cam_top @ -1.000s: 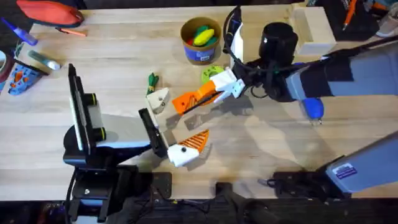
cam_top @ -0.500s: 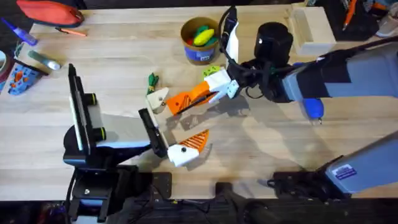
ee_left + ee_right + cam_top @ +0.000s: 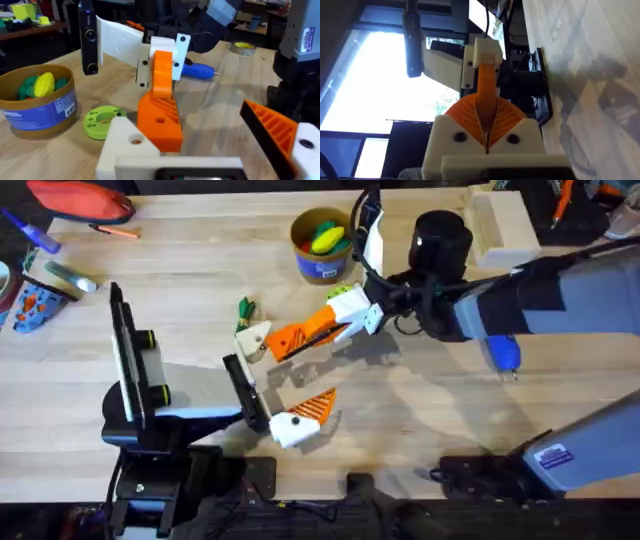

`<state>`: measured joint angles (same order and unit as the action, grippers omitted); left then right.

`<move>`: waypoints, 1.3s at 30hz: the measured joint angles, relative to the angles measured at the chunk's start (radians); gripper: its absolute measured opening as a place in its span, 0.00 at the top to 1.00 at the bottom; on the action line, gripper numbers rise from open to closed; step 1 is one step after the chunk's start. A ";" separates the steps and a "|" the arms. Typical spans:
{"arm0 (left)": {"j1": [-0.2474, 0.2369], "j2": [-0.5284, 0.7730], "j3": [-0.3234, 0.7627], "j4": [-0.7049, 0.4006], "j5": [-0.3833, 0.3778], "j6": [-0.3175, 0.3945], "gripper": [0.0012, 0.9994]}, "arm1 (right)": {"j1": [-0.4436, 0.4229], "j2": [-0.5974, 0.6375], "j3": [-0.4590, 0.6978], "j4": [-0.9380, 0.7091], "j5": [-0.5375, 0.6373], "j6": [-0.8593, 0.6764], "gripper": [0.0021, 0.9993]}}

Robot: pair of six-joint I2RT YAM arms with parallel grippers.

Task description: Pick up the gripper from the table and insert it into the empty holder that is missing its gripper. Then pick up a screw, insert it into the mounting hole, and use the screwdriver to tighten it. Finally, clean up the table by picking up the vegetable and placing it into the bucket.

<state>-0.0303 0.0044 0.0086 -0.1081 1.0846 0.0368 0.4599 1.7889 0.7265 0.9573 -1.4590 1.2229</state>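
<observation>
My right gripper (image 3: 338,327) reaches across the table, shut on the orange gripper (image 3: 298,337). The orange gripper's far end (image 3: 160,120) lies against the white holder (image 3: 255,340), which is one finger of my left gripper (image 3: 278,380). That gripper stands wide open, its other finger carrying an orange ribbed wedge (image 3: 312,408). In the right wrist view the ribbed pads (image 3: 460,117) clamp the orange gripper (image 3: 487,90). The dark-green vegetable (image 3: 245,310) lies just behind the holder. The bucket (image 3: 322,265) stands at the back with toys inside. The blue screwdriver (image 3: 503,352) lies under my right arm.
A lime-green disc (image 3: 340,295) lies in front of the bucket, close behind my right gripper. A pale wooden box (image 3: 500,225) sits at the back right, and a red pouch (image 3: 80,200) and small blue items (image 3: 30,305) at the far left.
My right gripper has carried the orange gripper to the left, up to the white holder. The left arm has not moved.
</observation>
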 joint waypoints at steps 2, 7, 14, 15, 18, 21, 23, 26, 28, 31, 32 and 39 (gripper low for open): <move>0.000 0.000 0.000 0.000 0.000 0.000 0.01 | 0.000 0.000 0.000 0.000 0.000 0.005 0.99; 0.000 0.000 0.000 0.000 0.000 0.000 0.01 | 0.000 0.000 0.000 0.000 0.000 0.029 0.99; 0.000 0.000 0.000 0.000 0.000 0.000 0.01 | 0.018 0.000 0.000 0.001 0.021 0.053 0.99; 0.000 0.000 0.000 0.000 0.000 0.000 0.01 | 0.023 0.000 0.000 0.001 0.026 0.054 0.99; 0.000 0.000 0.000 0.000 0.000 0.000 0.01 | 0.035 0.000 0.004 0.002 0.045 0.052 0.99; 0.000 0.000 0.000 0.000 -0.001 0.000 0.01 | 0.037 0.000 0.006 0.002 0.060 0.044 0.99; 0.000 0.000 0.000 0.000 -0.001 0.000 0.01 | 0.037 0.000 0.006 0.003 0.064 0.037 0.99; 0.000 0.000 0.000 0.000 -0.004 0.000 0.01 | 0.039 0.002 0.006 0.004 0.084 0.022 0.99; 0.000 0.001 0.000 0.000 -0.004 -0.009 0.01 | 0.039 0.029 0.014 0.018 0.093 0.014 0.99; 0.000 0.001 0.000 0.000 -0.004 -0.012 0.01 | 0.039 0.035 0.015 0.053 0.095 0.012 0.99; 0.000 0.001 0.000 0.000 -0.004 -0.011 0.01 | 0.039 0.035 0.015 0.066 0.096 0.014 0.99; 0.000 0.001 0.000 0.000 -0.004 -0.008 0.01 | 0.045 0.039 0.015 0.084 0.107 0.031 0.99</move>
<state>-0.0303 0.0055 0.0086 -0.1081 1.0801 0.0292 0.5053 1.8282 0.7418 1.0412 -1.3518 1.2537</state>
